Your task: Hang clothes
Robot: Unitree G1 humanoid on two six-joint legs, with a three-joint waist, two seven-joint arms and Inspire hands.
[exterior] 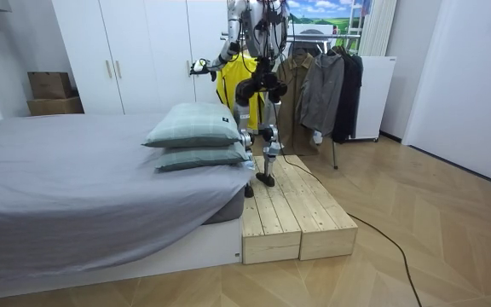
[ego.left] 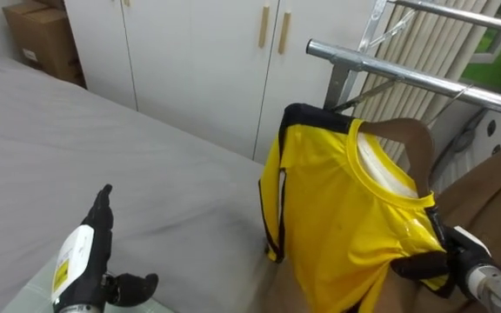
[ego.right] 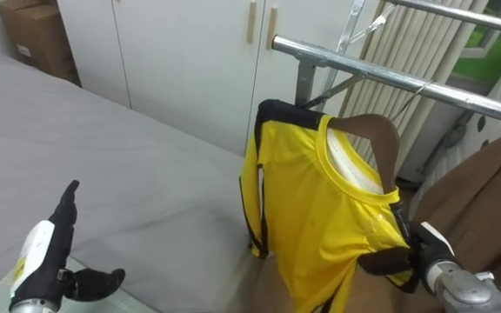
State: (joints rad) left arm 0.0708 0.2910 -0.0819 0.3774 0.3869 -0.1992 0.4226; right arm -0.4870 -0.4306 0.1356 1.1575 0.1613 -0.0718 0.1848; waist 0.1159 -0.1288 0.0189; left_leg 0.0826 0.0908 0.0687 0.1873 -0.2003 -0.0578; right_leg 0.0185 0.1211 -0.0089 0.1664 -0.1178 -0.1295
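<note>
Shirt point(ego.left: 346, 200), yellow with black trim, on a hanger just below the near end of the metal rail point(ego.left: 407, 74), right of centre; whether its hook rests on the rail cannot be told. At lower right the right hand point(ego.left: 450, 256) is clamped on the shirt's near shoulder edge. At lower left, above the grey bed point(ego.left: 103, 139), the left hand point(ego.left: 94, 230) has straight fingers and a spread thumb, holding nothing. A brown garment point(ego.left: 494, 191) hangs right of the shirt. The robot stands on a wooden platform point(exterior: 288, 213) beside the bed.

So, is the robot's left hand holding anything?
No, the left hand is open with straight fingers, empty, above the grey bed.
</note>
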